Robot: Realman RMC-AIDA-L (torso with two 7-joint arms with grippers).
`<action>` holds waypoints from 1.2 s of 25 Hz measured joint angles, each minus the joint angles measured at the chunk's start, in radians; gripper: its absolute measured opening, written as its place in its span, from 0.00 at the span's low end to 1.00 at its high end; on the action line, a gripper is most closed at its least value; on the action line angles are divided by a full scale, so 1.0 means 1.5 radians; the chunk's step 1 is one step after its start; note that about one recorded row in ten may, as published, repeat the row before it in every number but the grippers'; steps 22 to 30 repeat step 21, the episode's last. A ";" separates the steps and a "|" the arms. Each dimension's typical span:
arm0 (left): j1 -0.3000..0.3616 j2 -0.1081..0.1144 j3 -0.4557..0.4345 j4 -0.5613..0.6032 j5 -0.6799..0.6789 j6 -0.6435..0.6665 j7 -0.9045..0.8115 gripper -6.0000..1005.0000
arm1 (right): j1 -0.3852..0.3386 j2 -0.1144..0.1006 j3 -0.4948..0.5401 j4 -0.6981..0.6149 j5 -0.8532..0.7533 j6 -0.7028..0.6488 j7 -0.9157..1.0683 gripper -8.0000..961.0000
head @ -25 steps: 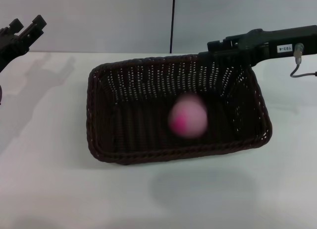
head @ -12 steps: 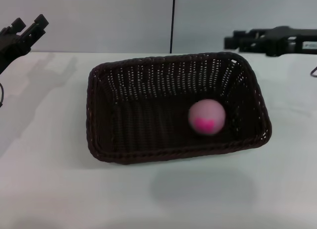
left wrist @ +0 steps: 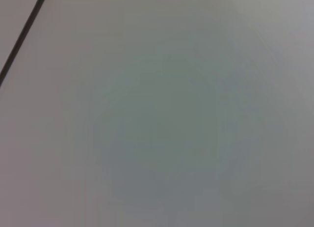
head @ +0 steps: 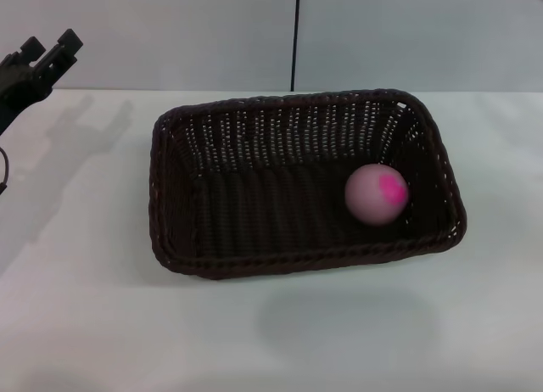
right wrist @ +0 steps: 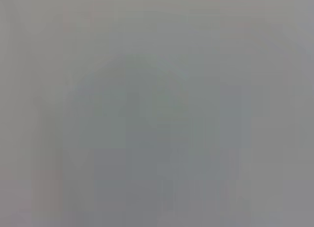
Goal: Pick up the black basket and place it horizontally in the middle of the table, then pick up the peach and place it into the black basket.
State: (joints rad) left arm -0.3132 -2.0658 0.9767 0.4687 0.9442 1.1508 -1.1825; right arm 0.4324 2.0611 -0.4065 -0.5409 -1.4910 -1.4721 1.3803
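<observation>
The black basket (head: 254, 137) lies lengthwise across the middle of the white table (head: 85, 307) in the head view. The peach (head: 376, 194) rests inside the basket on its floor, against the right wall, with its magenta patch facing up and right. My left gripper (head: 38, 57) is raised at the far left edge of the head view, well apart from the basket, and holds nothing. My right gripper is out of view. Both wrist views show a plain grey surface, the left one with a dark line at its upper left.
A grey wall (head: 170, 27) with a dark vertical seam (head: 297, 36) stands behind the table. The same seam shows as a dark line in the left wrist view (left wrist: 22, 33).
The peach dropped and rolled to the right inside the basket, ending against the right wall. My right arm drew back to the right and left the head view. The left gripper barely moved.
</observation>
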 joint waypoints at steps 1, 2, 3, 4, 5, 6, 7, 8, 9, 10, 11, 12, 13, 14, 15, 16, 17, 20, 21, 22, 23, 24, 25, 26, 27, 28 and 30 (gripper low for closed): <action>0.000 0.000 0.000 0.000 0.000 0.003 0.000 0.78 | -0.007 0.000 0.022 0.029 0.025 0.015 -0.036 0.56; 0.000 0.000 -0.001 0.000 0.000 0.006 -0.001 0.78 | -0.013 0.000 0.042 0.054 0.049 0.031 -0.069 0.56; 0.000 0.000 -0.001 -0.001 -0.001 0.010 -0.001 0.78 | -0.018 0.000 0.059 0.074 0.071 0.043 -0.102 0.56; 0.000 -0.001 -0.001 -0.001 -0.001 0.015 -0.001 0.78 | -0.027 0.001 0.089 0.107 0.106 0.061 -0.161 0.56; 0.000 -0.001 -0.001 -0.001 -0.001 0.015 -0.001 0.78 | -0.027 0.001 0.089 0.107 0.106 0.061 -0.161 0.56; 0.000 -0.001 -0.001 -0.002 -0.002 0.017 0.000 0.78 | -0.031 0.001 0.099 0.118 0.116 0.065 -0.181 0.56; 0.000 -0.001 -0.001 -0.006 -0.008 0.019 0.001 0.78 | -0.037 0.002 0.118 0.130 0.130 0.068 -0.208 0.56; 0.000 -0.001 -0.001 -0.006 -0.008 0.019 0.001 0.78 | -0.037 0.002 0.118 0.130 0.130 0.068 -0.208 0.56; 0.000 -0.001 -0.001 -0.008 -0.014 0.020 0.001 0.78 | -0.040 0.005 0.136 0.135 0.134 0.069 -0.219 0.56; 0.000 -0.001 -0.001 -0.011 -0.019 0.021 0.001 0.78 | -0.040 0.005 0.136 0.135 0.134 0.069 -0.219 0.56; 0.000 -0.001 -0.001 -0.013 -0.021 0.021 0.001 0.78 | -0.040 0.006 0.144 0.138 0.134 0.070 -0.219 0.56; 0.000 -0.001 -0.001 -0.015 -0.027 0.022 0.002 0.78 | -0.040 0.006 0.151 0.141 0.134 0.072 -0.220 0.56; 0.000 -0.001 -0.001 -0.018 -0.030 0.024 0.002 0.78 | -0.040 0.007 0.155 0.144 0.134 0.073 -0.221 0.56; 0.001 -0.001 -0.001 -0.021 -0.035 0.027 0.002 0.78 | -0.040 0.007 0.159 0.149 0.135 0.076 -0.224 0.56; 0.001 -0.001 -0.001 -0.021 -0.035 0.027 0.002 0.78 | -0.040 0.007 0.159 0.149 0.135 0.076 -0.224 0.56; 0.001 -0.001 -0.001 -0.023 -0.036 0.029 0.002 0.78 | -0.040 0.007 0.161 0.150 0.135 0.077 -0.226 0.56; 0.002 -0.001 -0.001 -0.025 -0.038 0.031 0.002 0.78 | -0.040 0.007 0.162 0.151 0.135 0.078 -0.228 0.56; 0.005 0.000 -0.001 -0.026 -0.042 0.035 0.003 0.78 | -0.040 0.007 0.164 0.154 0.135 0.079 -0.230 0.56; 0.007 0.000 -0.001 -0.026 -0.044 0.036 0.003 0.78 | -0.040 0.007 0.164 0.155 0.135 0.079 -0.230 0.56; 0.007 0.000 -0.001 -0.026 -0.044 0.036 0.003 0.78 | -0.040 0.007 0.164 0.155 0.135 0.079 -0.230 0.56; 0.007 0.000 -0.001 -0.026 -0.044 0.036 0.003 0.78 | -0.040 0.007 0.164 0.155 0.135 0.079 -0.230 0.56; 0.007 0.000 -0.001 -0.026 -0.044 0.036 0.003 0.78 | -0.040 0.007 0.164 0.155 0.135 0.079 -0.230 0.56; 0.007 0.000 -0.001 -0.026 -0.044 0.036 0.003 0.78 | -0.040 0.007 0.164 0.155 0.135 0.079 -0.230 0.56; 0.007 0.000 -0.001 -0.026 -0.044 0.036 0.003 0.78 | -0.040 0.007 0.164 0.155 0.135 0.079 -0.230 0.56; 0.007 0.000 -0.001 -0.026 -0.044 0.036 0.003 0.78 | -0.040 0.007 0.164 0.155 0.135 0.079 -0.230 0.56; 0.007 0.000 -0.001 -0.026 -0.044 0.036 0.003 0.78 | -0.040 0.007 0.164 0.155 0.135 0.079 -0.230 0.56; 0.007 0.000 -0.001 -0.026 -0.044 0.036 0.003 0.78 | -0.040 0.007 0.164 0.155 0.135 0.079 -0.230 0.56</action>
